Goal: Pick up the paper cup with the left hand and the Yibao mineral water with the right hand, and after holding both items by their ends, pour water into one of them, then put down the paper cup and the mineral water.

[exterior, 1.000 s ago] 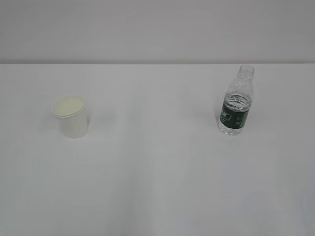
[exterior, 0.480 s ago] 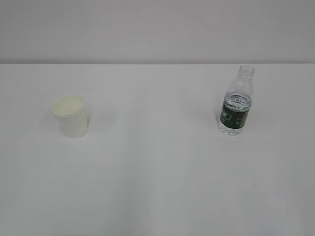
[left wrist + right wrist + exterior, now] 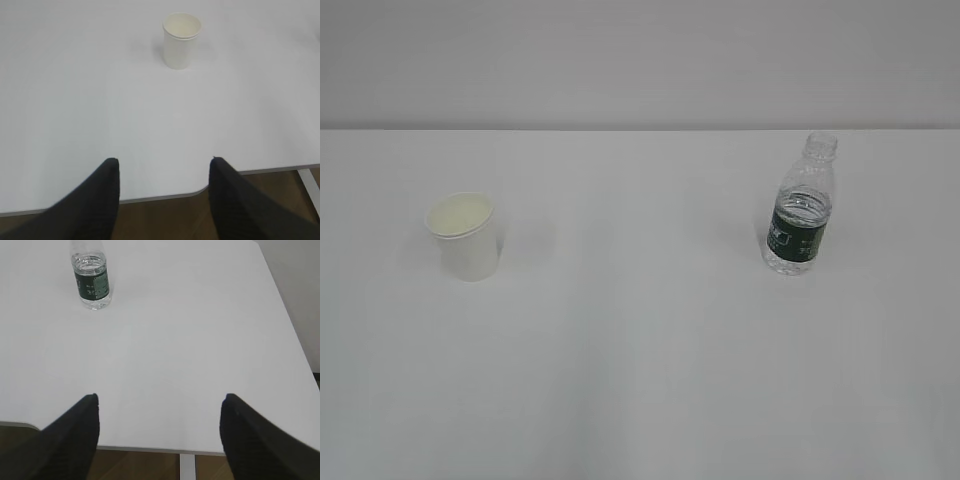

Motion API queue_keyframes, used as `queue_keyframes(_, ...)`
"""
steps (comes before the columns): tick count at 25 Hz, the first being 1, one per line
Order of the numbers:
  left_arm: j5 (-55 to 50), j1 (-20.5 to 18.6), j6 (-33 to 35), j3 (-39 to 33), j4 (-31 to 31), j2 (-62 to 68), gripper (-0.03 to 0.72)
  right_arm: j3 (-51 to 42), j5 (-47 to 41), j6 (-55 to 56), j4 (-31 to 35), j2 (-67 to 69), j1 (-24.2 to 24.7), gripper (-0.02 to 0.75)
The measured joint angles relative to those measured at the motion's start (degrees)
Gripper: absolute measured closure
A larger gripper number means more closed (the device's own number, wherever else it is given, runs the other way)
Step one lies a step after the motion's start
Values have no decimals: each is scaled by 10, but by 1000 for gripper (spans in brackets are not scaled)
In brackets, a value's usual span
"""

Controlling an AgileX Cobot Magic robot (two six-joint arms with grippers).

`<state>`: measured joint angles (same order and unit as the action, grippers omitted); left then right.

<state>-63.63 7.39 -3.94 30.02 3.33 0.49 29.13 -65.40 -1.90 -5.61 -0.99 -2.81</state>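
From the front, the paper cup stands toward the desk's left edge, the Yibao mineral water toward its right edge.

The left hand waits partly open at the near edge, the cup straight ahead.

The right hand, spread wider, should steer leftward to the bottle.

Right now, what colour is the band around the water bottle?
Dark green with white print. The band on the bottle shows best in the right wrist view.
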Motion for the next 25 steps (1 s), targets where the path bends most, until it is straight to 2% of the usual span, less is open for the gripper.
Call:
queue_keyframes(8,1,0,0,0,0,0,286,6,13,0,0,0,0,167)
queue_keyframes(11,32,0,0,4,9,0,286,23,82,0,8,0,0,167)
queue_keyframes(14,119,0,0,12,29,0,286,28,147,0,12,0,0,167)
queue_keyframes(15,176,0,0,12,36,2,286,28,164,0,15,0,0,167)
queue_keyframes(19,224,0,0,14,38,28,286,26,202,0,35,13,0,167)
queue_keyframes(25,257,0,14,14,63,154,279,-4,274,-8,90,89,0,167)
